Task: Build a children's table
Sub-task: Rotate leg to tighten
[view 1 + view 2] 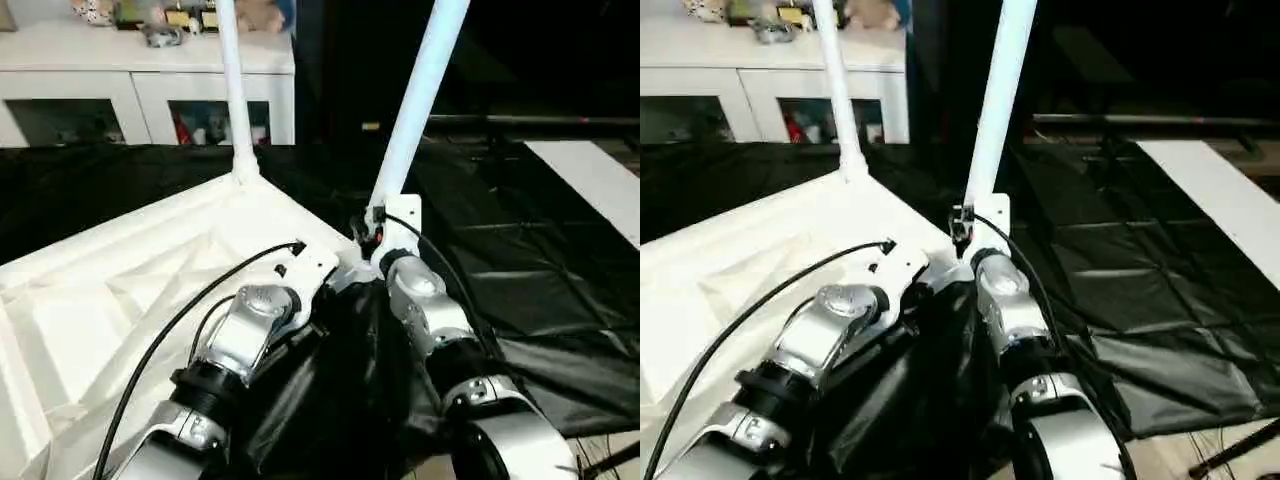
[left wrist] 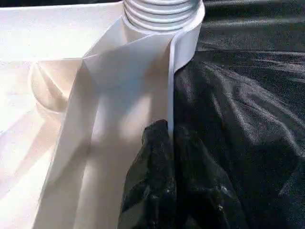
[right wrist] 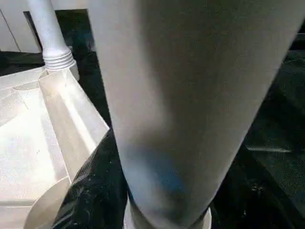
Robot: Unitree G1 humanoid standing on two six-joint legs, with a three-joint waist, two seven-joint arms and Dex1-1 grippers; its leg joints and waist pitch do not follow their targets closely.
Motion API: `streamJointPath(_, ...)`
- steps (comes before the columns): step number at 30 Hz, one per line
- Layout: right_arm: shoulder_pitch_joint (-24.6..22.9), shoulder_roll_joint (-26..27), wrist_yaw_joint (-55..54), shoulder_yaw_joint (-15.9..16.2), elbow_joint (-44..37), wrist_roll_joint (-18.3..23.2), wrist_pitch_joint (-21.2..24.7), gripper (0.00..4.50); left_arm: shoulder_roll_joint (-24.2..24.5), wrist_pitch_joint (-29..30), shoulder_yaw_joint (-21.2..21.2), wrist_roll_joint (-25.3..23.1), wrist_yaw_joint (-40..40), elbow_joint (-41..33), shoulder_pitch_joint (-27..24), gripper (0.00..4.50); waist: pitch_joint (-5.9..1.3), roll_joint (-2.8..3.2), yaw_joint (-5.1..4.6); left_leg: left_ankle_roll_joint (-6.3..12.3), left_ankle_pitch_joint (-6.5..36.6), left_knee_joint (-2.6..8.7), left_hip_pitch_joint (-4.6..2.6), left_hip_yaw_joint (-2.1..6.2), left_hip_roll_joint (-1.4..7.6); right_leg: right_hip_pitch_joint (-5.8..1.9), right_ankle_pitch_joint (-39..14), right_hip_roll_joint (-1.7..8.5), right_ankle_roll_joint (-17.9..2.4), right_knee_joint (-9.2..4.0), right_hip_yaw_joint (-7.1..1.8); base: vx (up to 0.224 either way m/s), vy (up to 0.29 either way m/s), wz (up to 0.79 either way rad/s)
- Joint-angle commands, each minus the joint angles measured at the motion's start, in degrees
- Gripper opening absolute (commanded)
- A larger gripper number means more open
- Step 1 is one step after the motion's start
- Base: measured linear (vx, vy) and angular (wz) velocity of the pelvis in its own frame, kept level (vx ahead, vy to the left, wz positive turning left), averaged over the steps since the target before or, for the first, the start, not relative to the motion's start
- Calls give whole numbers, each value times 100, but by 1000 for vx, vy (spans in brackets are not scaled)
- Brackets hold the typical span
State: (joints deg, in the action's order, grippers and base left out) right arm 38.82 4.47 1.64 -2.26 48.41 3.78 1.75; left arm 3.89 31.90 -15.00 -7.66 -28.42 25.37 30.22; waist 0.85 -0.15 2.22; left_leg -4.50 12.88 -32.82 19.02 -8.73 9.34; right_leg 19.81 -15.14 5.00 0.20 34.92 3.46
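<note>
**Second leg leaning at the near corner socket**

The small white plastic tabletop (image 1: 150,290), ribbed underside up, is seen lying on the black-sheeted worktop (image 1: 540,270). Two long white tapered tube legs can be counted. One leg (image 1: 232,90) stands upright in the far corner socket, its threaded collar seated on the corner in the right wrist view. The other leg (image 1: 420,90) rises from the near right corner and leans away to the robot's right, so its long axis is tilted off the socket's vertical. No further legs are counted in these views.

The right gripper (image 1: 385,240) is placed at the foot of the leaning leg, which fills the right wrist view just ahead of the jaws. The leg appears to be held between them, with the fingers closed on it. The left gripper (image 1: 300,265) is set against the tabletop's near edge beside that same corner. In the left wrist view a black finger (image 2: 157,191) is seen lying along the white rim below a threaded collar (image 2: 162,12); those jaws are closed on the rim.

The right arm is the nearer to the leaning leg. The coming move is judged to turn on bringing that axis upright over the socket.
</note>
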Motion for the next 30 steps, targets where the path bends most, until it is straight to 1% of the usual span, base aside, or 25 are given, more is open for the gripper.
streamJointPath(1, -358, 324, 288, 149, 902, 5, 471, 185, -101, -49, -56, -40, 269, 67, 41, 0, -46, 51, -5, -64, 2140, 565, 56, 155, 353, 19, -1875, 399, -777, -601, -306, 0, 0, 0)
streamJointPath(3, -340, 282, 539, 257, 903, -66, 466, 185, -28, -220, -131, -39, 76, -13, -10, 0, -36, 53, -6, -58, 2216, 562, 46, 153, 354, 43, -2017, 405, -749, -625, -313, 0, 0, 0)
streamJointPath(4, -338, 266, 612, 292, 895, -87, 468, 185, 0, -254, -150, -37, 19, -43, -26, 0, -39, 46, -9, -45, 2225, 566, 63, 164, 356, 33, -2113, 416, -725, -628, -312, 0, 0, 0)
streamJointPath(5, -340, 204, 853, 395, 846, -133, 496, 185, 131, -348, -229, -58, -154, -133, -73, 0, -34, 41, -15, -37, 2217, 572, 67, 161, 354, 34, -2149, 414, -706, -634, -312, 0, 0, 0)
streamJointPath(6, -343, 172, 969, 436, 814, -144, 511, 185, 208, -439, -279, -76, -249, -168, -95, 0, -42, 46, -1, -13, 2215, 568, 56, 167, 361, 46, -2189, 423, -693, -643, -313, 0, 0, 0)
streamJointPath(7, -355, 48, 1360, 527, 679, -132, 574, 185, 474, -498, -380, -87, -566, -333, -173, 0, -42, 34, -13, 16, 2147, 577, 78, 170, 369, 29, -2136, 429, -706, -633, -319, 0, 0, 0)
streamJointPath(8, -357, 5, 1484, 553, 638, -130, 593, 185, 556, -456, -400, -86, -654, -400, -196, 0, -75, 30, -20, 67, 1838, 574, 129, 165, 377, -32, -1773, 422, -760, -587, -314, 0, 0, 0)
streamJointPath(9, -363, -73, 1675, 625, 579, -155, 626, 185, 691, -561, -442, -84, -820, -478, -227, 0, -77, 21, -19, 107, 1654, 568, 139, 153, 381, -39, -1553, 418, -811, -577, -314, 0, 0, 0)
streamJointPath(10, -386, -237, 2068, 751, 438, -177, 748, 185, 939, -596, -457, -43, -1105, -626, -279, 0, -75, 21, -26, 179, 1506, 558, 143, 138, 381, -39, -1405, 404, -891, -560, -302, 0, 0, 0)
streamJointPath(11, -401, -347, 2320, 827, 345, -183, 832, 185, 1110, -703, -474, -24, -1302, -708, -310, 0, -77, 28, -17, 202, 1495, 549, 135, 138, 378, -43, -1407, 409, -928, -560, -294, 0, 0, 0)
streamJointPath(12, -406, -389, 2412, 854, 310, -184, 864, 185, 1176, -761, -483, -20, -1378, -736, -321, 0, -81, 40, -16, 251, 1387, 537, 133, 122, 391, -51, -1287, 424, -1011, -558, -298, 61, -47, -4)
streamJointPath(13, -419, -581, 2820, 949, 195, -218, 950, 185, 1460, -973, -493, 91, -1785, -904, -394, 0, -110, 58, -25, 247, 1061, 516, 147, 103, 408, -77, -856, 417, -1116, -508, -307, 71, -50, -4)
streamJointPath(14, -420, -607, 2874, 962, 181, -222, 963, 185, 1496, -988, -492, 110, -1839, -929, -404, 0, -127, 54, -13, 297, 740, 476, 143, 83, 389, -106, -293, 385, -1205, -454, -300, 71, -50, -4)
streamJointPath(15, -426, -724, 3119, 1020, 127, -241, 1023, 185, 1657, -1074, -490, 192, -2082, -1050, -452, 0, -129, 55, -14, 334, 587, 468, 142, 77, 391, -118, -29, 380, -1257, -429, -297, 69, -43, -5)
streamJointPath(16, -430, -849, 3402, 1082, 86, -273, 1065, 185, 1826, -1147, -483, 310, -2362, -1196, -509, 0, -144, 68, -17, 379, 328, 447, 155, 83, 402, -154, 434, 385, -1348, -372, -282, 67, -29, -8)
streamJointPath(17, -437, -964, 3662, 1148, 56, -301, 1099, 184, 1971, -1117, -477, 421, -2601, -1346, -559, 0, -154, 96, -19, 418, 195, 436, 150, 75, 408, -160, 791, 364, -1414, -340, -269, 67, -29, -8)
streamJointPath(18, -451, -1136, 4083, 1266, 15, -351, 1158, 184, 2198, -1071, -498, 582, -2958, -1587, -640, 0, -154, 96, -19, 418, 195, 436, 150, 75, 408, -160, 791, 364, -1414, -340, -269, 66, -23, -7)
streamJointPath(19, -464, -1296, 4455, 1389, -11, -403, 1195, 184, 2398, -999, -519, 715, -3266, -1802, -713, 0, -175, 77, -27, 479, 12, 383, 137, 51, 379, -189, 1377, 318, -1495, -287, -271, 64, -23, -3)
streamJointPath(20, -469, -1358, 4596, 1438, -17, -425, 1207, 184, 2474, -972, -528, 762, -3380, -1881, -740, 0, -169, 84, -34, 518, -99, 374, 112, 35, 382, -173, 1640, 307, -1537, -279, -274, 64, -23, -3)
streamJointPath(21, -480, -1430, 4752, 1500, -45, -434, 1240, 184, 2548, -938, -535, 799, -3474, -1948, -762, 0, -172, 76, -29, 526, -124, 369, 87, 31, 387, -170, 1720, 299, -1562, -272, -272, 53, -15, 1)
streamJointPath(24, -506, -1693, 5341, 1726, -180, -466, 1308, 184, 2793, -900, -515, 941, -3809, -2133, -836, 0, -170, 76, -18, 527, -210, 376, 68, 36, 406, -195, 1766, 286, -1632, -256, -256, 0, 0, 0)
streamJointPath(26, -505, -1844, 5677, 1838, -285, -479, 1326, 184, 2984, -885, -518, 1095, -4082, -2289, -898, 0, -161, 78, -14, 495, -80, 383, 55, 30, 411, -191, 1563, 283, -1659, -268, -252, 0, 0, 0)
streamJointPath(27, -507, -1887, 5778, 1869, -329, -474, 1346, 184, 3047, -877, -529, 1150, -4149, -2338, -911, 0, -148, 84, -4, 463, 37, 396, 56, 30, 417, -192, 1366, 281, -1655, -280, -249, 0, 0, 0)
streamJointPath(28, -498, -1930, 5850, 1908, -345, -493, 1332, 184, 3105, -877, -535, 1171, -4184, -2361, -920, 0, -133, 97, -5, 395, 211, 416, 37, 28, 438, -173, 1108, 287, -1651, -302, -248, 0, 0, 0)
streamJointPath(30, -467, -1987, 5902, 1961, -323, -562, 1258, 184, 3169, -903, -534, 1151, -4190, -2331, -917, 0, -120, 87, -3, 313, 407, 432, 21, 24, 443, -160, 808, 293, -1649, -321, -254, 0, 0, 0)
